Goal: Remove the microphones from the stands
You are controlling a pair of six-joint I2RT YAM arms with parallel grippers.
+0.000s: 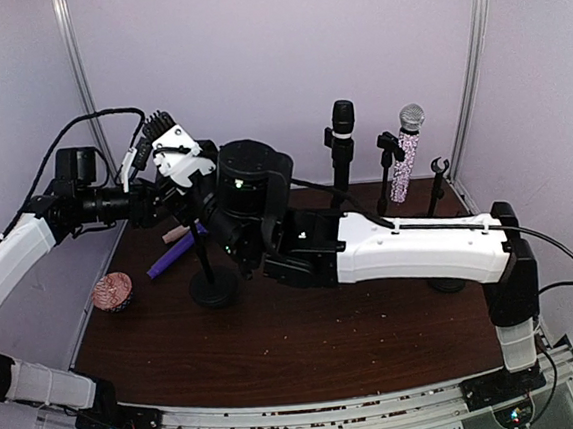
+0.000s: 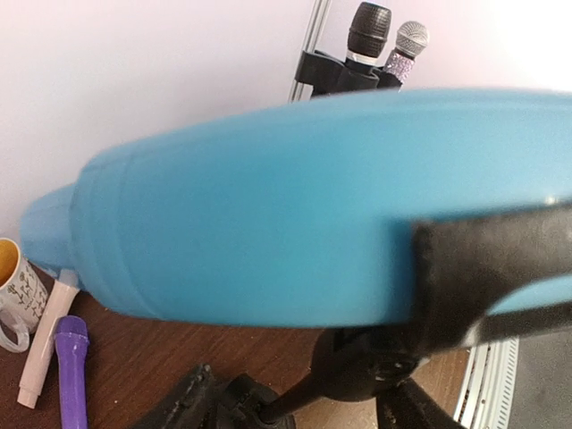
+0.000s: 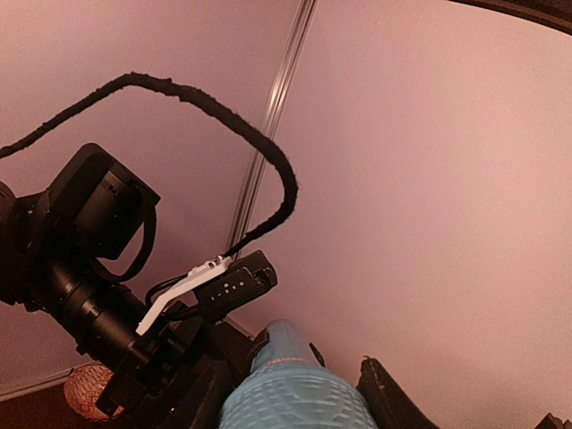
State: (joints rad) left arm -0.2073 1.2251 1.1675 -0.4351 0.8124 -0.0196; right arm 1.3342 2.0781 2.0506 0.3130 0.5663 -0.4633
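1. One blue microphone [image 2: 268,214] is seen above the clip of its stand [image 1: 213,281], which is placed on the left half of the desk [image 1: 309,353], toward the rear edge. Whether it is seated in the clip cannot be told.
2. The right gripper [image 3: 299,398] is pressed onto the microphone, with a finger on each side.
3. The left gripper [image 1: 176,198] is set at the microphone's stand, just below the clip. Whether it is clamped or spread cannot be told.
4. From above, the microphone is hidden by both wrists.
5. Beside the stand's base, toward the left edge, a purple microphone [image 1: 175,254] and a white marker [image 1: 175,232] are laid flat. A round pink patterned object [image 1: 112,291] is placed nearer that edge.
6. One mug [image 2: 13,286] is seen beside the marker. Its inside is yellow, and its contents cannot be made out.
7. Toward the right rear corner, three more stands are lined up: one with a black microphone [image 1: 342,117], one with a glittered microphone [image 1: 408,149], and one showing only its clip [image 1: 439,167].
8. Four microphones and four stands are counted.
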